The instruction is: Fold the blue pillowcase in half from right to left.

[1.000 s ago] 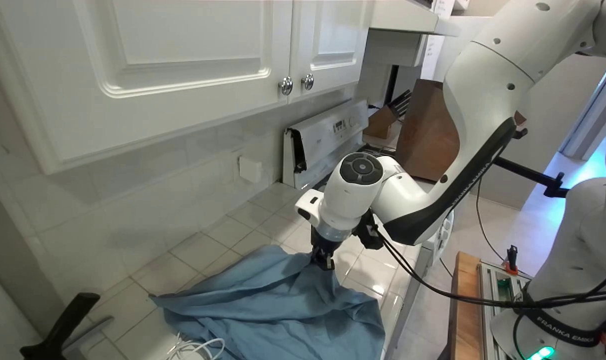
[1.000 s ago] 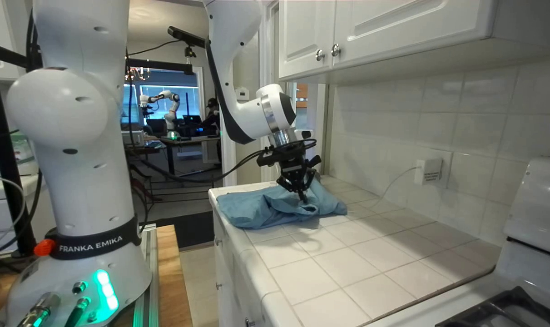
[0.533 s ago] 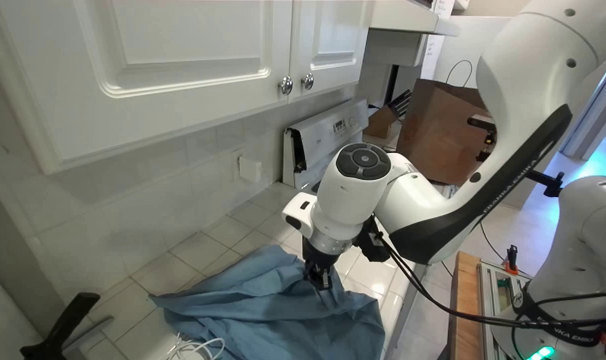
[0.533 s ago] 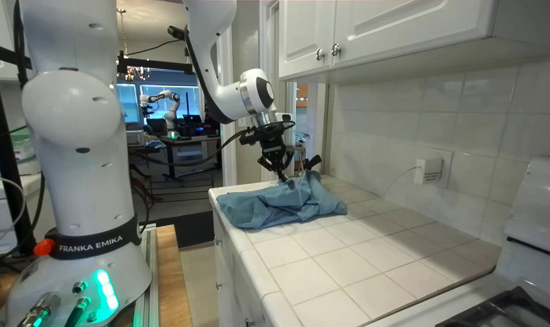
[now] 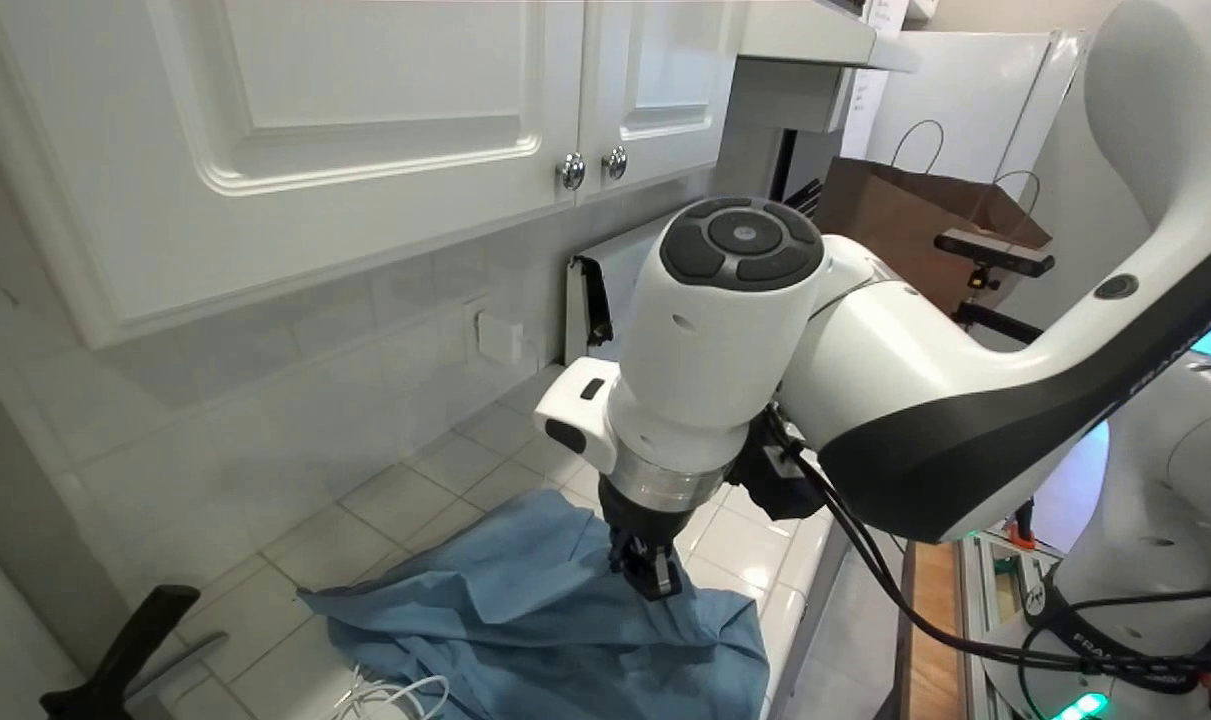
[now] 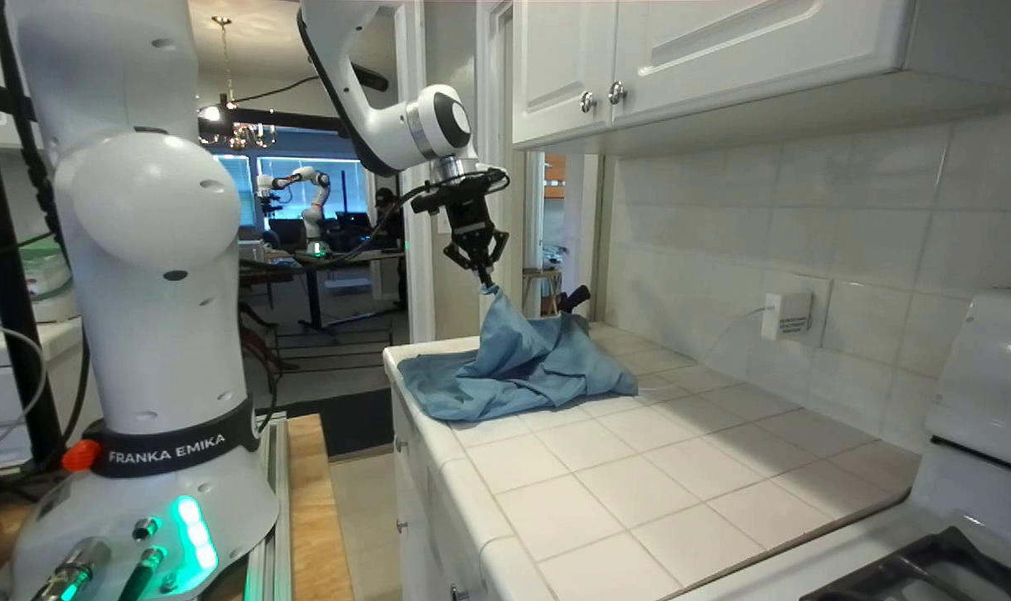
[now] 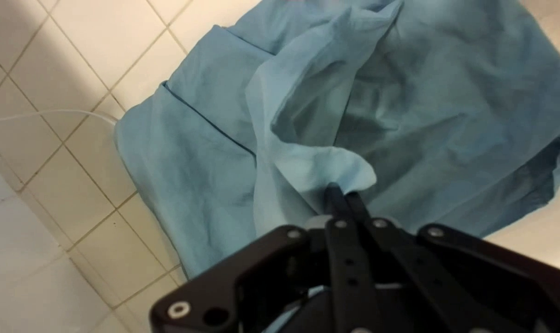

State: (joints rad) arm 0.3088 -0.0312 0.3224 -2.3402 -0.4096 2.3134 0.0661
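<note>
Plainly, the gripper (image 6: 486, 279) is clamped on a pinch of the pillowcase (image 6: 505, 388), holding that part up in a peak above the counter (image 6: 639, 484). The rest lies rumpled on the counter's end away from the stove (image 6: 985, 367), close to the front edge. In the wrist view, a pale fold curls up ahead of the gripper, and a white cord (image 7: 62, 110) meets the pillowcase's edge. In an exterior view, a black handle (image 5: 133, 643) shows near the back corner.
</note>
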